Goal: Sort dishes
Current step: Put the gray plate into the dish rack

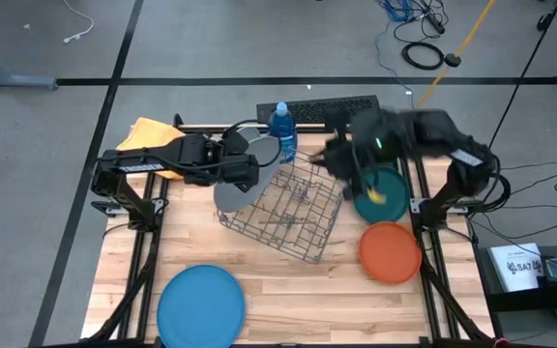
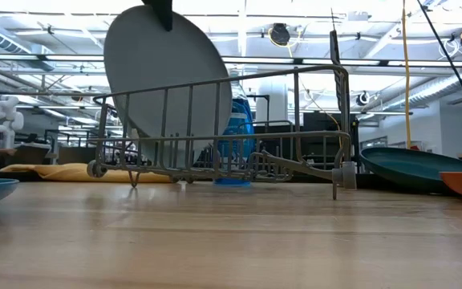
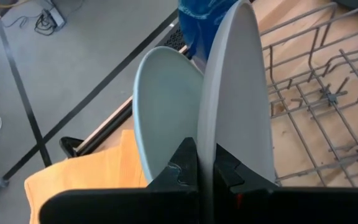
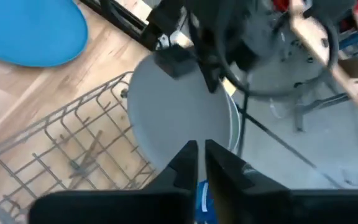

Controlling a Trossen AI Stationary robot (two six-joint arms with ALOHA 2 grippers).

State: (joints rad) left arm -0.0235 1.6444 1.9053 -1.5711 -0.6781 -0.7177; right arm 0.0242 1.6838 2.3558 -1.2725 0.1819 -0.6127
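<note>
My left tool (image 3: pixel 205 171) is clenched on the rim of the grey plate (image 3: pixel 238 93), holding it on edge over the wire rack's (image 1: pixel 288 208) nine-o'clock side, with a lighter plate (image 3: pixel 163 112) just behind it; racking is the step in hand. My right tool (image 4: pixel 201 155) hovers at the rack's two o'clock, fingers nearly together and empty, beside the teal plate (image 1: pixel 383 188); next I judge the grey plate must drop upright between two wires before I let go.

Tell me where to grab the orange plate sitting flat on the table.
Pinch the orange plate at its rim, coming down from above on the edge nearest the right gripper. It lies flat on the table, so probably only its thin raised lip offers a pinch.
</note>
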